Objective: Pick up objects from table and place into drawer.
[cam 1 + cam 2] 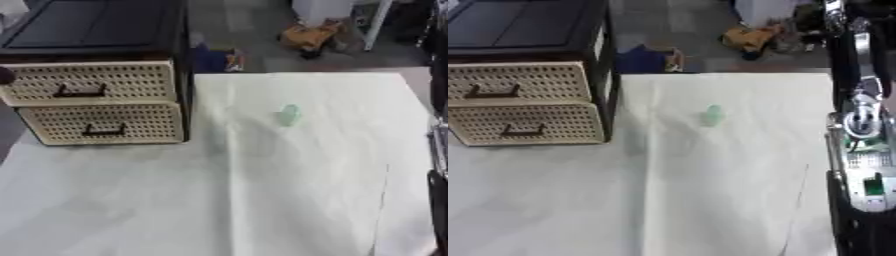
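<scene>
White paper covers the worktop [289, 200], where a small pale green object [290, 115] sits alone. Left of it, a cabinet [96, 75] has two closed woven drawers [101, 122], contents hidden. The left gripper's tip just shows at the left edge; the right hand is visible at the right edge.

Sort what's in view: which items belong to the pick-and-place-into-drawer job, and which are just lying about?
Job items:
- small pale green translucent object on the table
- black cabinet with two cream perforated drawers, both closed

Lying about:
- yellow-orange item on the floor
- blue item behind the table

Small pale-green object [290, 114] mid-frame too blurred to identify; drawer unit [96, 102] cut off at left edge; right arm [864, 150] cropped, hand visible.
</scene>
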